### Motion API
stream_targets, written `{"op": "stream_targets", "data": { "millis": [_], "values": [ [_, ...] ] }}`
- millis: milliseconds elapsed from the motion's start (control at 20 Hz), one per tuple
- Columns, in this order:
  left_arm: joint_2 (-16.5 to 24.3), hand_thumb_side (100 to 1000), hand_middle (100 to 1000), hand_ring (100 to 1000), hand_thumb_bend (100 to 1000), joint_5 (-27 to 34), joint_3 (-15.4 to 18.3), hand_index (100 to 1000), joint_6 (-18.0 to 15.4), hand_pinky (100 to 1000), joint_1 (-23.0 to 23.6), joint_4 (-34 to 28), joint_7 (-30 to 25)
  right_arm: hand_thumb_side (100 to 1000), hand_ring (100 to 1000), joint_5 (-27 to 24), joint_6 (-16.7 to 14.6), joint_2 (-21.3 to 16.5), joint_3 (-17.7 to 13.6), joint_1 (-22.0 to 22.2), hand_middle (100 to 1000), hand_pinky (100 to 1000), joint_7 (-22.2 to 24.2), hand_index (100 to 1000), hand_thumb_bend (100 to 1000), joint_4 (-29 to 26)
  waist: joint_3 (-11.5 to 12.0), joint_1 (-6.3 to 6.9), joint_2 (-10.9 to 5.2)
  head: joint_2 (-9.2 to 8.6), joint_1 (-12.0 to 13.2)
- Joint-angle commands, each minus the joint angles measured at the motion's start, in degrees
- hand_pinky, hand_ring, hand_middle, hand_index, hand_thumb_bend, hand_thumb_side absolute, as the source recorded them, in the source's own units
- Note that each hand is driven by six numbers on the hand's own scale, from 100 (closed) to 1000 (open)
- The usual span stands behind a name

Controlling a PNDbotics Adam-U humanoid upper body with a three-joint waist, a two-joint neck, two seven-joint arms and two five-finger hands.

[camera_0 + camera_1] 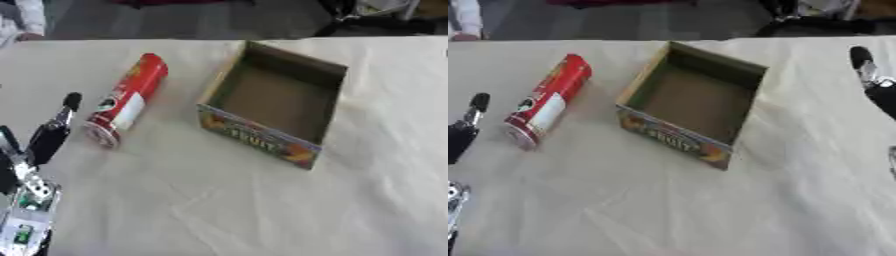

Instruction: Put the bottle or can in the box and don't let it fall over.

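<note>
At the lower left, the left hand (48,137) points its fingers (68,102) up at a slant and released, just beside the base of one red can (129,98) lying on its side on the bench (262,210). One open cardboard box (276,102) stands apart, right of the can. The right hand (872,75) shows at the right edge, its grasp impossible to tell.
</note>
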Motion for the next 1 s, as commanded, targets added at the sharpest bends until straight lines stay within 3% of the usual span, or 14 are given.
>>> {"op": "stream_targets", "data": {
  "millis": [50,500,1000],
  "values": [
    [0.4,614,775,1000,914,0.4,-0.7,778,-0.7,741,-1.6,1.8,0.9,328,847,-0.3,-0.1,-1.7,-0.4,-0.6,729,808,0.0,835,633,-1.1,-0.1,-0.05,-0.71,-0.21,0.3],
    [-0.7,622,780,1000,915,0.5,-2.1,754,-0.6,743,-4.7,8.6,-1.8,329,847,-0.3,-0.1,-1.6,-0.2,-0.8,728,808,0.1,835,632,-1.2,-0.2,-0.08,-0.72,-0.42,0.7],
    [-1.6,632,790,1000,940,0.5,-3.9,756,-0.6,740,-6.9,11.3,-4.6,330,847,-0.3,-0.1,-1.5,-0.1,-0.9,728,808,0.2,834,630,-1.2,-0.4,-0.12,-0.73,-0.92,0.9]
  ]
}}
